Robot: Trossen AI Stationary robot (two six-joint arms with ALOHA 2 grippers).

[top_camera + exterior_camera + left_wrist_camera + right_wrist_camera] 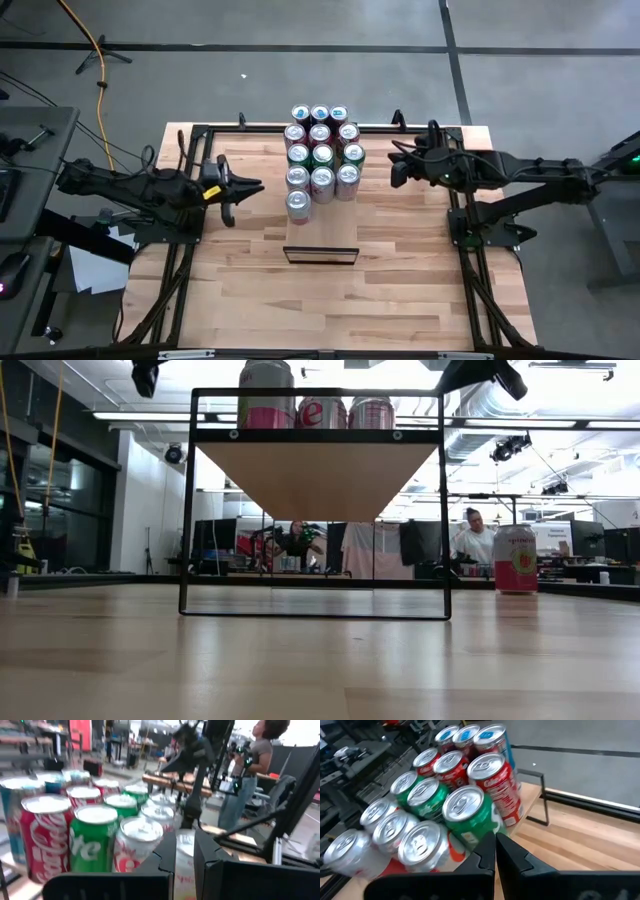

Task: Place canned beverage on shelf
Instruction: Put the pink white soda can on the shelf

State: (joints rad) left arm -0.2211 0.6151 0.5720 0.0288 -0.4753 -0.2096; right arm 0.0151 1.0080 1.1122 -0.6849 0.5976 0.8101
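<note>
Cans [320, 160] stand upright, packed in rows across the far end of the shelf [322, 225], whose length runs from front to back of the worktop [400, 290]. Only the low view shows another can [515, 560] standing apart. Bare panel lies nearer the dark frame [321, 255]. Left hand [252, 187] and right hand [392, 160] flank the cans, both closed and empty.

Upright cans [321, 160] clustered atop shelf [320, 232]

Two matte black jointed arms: the left arm [140, 187] carries a yellow tag; the right arm [520, 175] trails black cables.
</note>
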